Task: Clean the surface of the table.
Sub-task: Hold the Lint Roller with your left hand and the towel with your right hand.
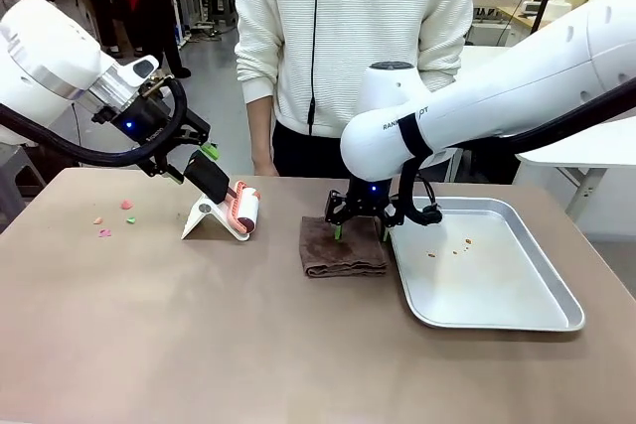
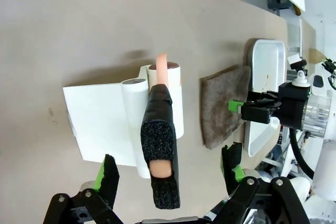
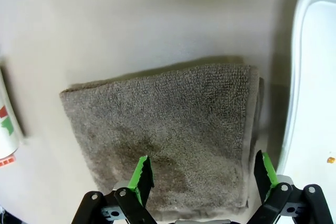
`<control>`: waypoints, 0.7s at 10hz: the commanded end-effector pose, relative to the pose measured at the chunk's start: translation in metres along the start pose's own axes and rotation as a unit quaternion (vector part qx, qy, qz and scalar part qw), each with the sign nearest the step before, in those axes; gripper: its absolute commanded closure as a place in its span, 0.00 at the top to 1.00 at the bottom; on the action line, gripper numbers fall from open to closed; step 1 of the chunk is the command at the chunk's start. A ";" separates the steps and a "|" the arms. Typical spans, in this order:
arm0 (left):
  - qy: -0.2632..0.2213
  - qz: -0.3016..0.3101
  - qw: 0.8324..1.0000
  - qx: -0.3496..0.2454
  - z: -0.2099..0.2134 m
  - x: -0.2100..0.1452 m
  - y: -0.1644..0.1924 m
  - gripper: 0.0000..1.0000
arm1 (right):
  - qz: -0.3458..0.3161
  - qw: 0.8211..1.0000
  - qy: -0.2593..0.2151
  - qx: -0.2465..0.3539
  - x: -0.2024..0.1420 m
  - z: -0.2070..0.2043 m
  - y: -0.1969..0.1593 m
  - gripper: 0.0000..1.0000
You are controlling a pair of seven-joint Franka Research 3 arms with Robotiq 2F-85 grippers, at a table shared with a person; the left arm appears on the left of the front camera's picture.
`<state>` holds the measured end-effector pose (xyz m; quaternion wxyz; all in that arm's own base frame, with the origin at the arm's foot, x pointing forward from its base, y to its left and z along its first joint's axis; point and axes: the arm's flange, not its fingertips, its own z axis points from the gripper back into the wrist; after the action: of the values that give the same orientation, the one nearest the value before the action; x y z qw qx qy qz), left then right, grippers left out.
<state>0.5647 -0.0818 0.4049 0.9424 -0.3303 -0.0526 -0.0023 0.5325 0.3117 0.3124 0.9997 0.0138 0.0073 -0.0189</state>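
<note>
Desk (image 1: pixel 199 345): a wide brown-taupe top is seen, running from the near edge out to the far edge, where a person (image 1: pixel 358 37) in a white ribbed top is standing.
Left pincer (image 2: pixel 169 167): it is held wide open towards the far left part of the desk. Its green pads (image 2: pixel 107 174) are spread on either side of the roller's handle, and no contact with the handle can be made out.
Lint roller (image 1: pixel 245 211): it is lodged in a white stand (image 1: pixel 204 220) left of the desk's middle, towards the far edge. The black foam handle (image 2: pixel 157 140) is tilted up out of the stand between the left pincer's fingers.
Right pincer (image 1: pixel 362 232): it is spread wide and pointed down at the right part of the towel. Whether its tips are touching the cloth cannot be told.
Towel (image 1: pixel 343 253): a folded brown cloth is laid flat about midway along the desk, towards the far edge, just beside the tray's left rim.
Tray (image 1: pixel 497 326): a shallow silver tray is set towards the desk's right edge, with a few small crumbs (image 1: pixel 467 240) lying inside it.
Scraps (image 1: pixel 127 205): small pink and green bits are scattered near the far left corner, left of the stand.
</note>
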 end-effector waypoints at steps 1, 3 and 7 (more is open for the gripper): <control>0.003 -0.005 1.000 -0.008 0.001 0.004 0.001 1.00 | -0.021 0.999 -0.003 -0.027 0.006 -0.005 0.007 1.00; 0.003 -0.007 1.000 -0.007 0.001 0.005 0.001 1.00 | -0.027 0.999 -0.002 -0.028 0.006 -0.008 0.005 1.00; 0.004 -0.009 1.000 -0.007 0.002 0.005 0.002 1.00 | -0.029 0.999 0.003 -0.032 0.006 -0.012 0.006 1.00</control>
<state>0.5664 -0.0797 0.4053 0.9422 -0.3309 -0.0530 -0.0023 0.5335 0.3116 0.2991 0.9993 0.0046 0.0172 -0.0322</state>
